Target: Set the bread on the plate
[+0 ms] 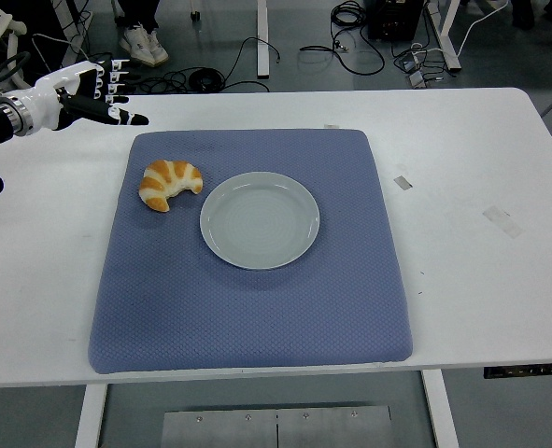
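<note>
A golden croissant-shaped bread [168,183] lies on the blue mat [257,299], just left of an empty pale grey plate [260,219] at the mat's middle. My left hand [96,96] hovers over the table at the far left, behind and left of the bread, well apart from it. Its fingers are spread and hold nothing. The right arm does not show.
The mat covers the middle of the white table [481,271]. Small tape marks [501,220] lie on the table's right side. Cables and a person's shoes [143,41] show on the floor beyond the far edge.
</note>
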### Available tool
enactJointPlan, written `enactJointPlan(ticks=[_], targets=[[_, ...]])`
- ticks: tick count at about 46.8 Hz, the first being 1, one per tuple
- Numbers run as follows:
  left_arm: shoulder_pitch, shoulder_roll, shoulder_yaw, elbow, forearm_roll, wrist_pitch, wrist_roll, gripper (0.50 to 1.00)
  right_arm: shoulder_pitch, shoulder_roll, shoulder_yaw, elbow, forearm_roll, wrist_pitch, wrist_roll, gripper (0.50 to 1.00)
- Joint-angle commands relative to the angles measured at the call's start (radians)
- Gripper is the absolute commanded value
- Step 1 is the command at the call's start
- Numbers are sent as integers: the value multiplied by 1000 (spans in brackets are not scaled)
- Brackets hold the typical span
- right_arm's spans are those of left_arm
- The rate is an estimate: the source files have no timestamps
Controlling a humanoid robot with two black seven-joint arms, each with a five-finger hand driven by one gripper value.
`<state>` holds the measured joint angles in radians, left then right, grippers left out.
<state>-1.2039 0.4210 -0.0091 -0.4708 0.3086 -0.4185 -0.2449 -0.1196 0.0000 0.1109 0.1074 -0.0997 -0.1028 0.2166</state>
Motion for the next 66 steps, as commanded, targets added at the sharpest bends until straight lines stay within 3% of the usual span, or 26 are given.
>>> enactJointPlan(ticks=[1, 26, 43, 66], targets=[[0, -1, 23, 0, 41, 0, 0, 980, 0, 0, 1, 0, 0, 0, 0, 1000], [-45, -53, 50, -8, 122, -5, 0, 981, -2, 0, 1, 0, 0, 0, 1, 1000], [-80, -54, 69, -14, 191, -106, -1, 980, 0, 0, 0, 0, 0, 0, 0, 1000], [-39, -51, 110, -12, 276, -97, 0, 980, 0, 0, 0, 0, 0, 0, 0, 1000]])
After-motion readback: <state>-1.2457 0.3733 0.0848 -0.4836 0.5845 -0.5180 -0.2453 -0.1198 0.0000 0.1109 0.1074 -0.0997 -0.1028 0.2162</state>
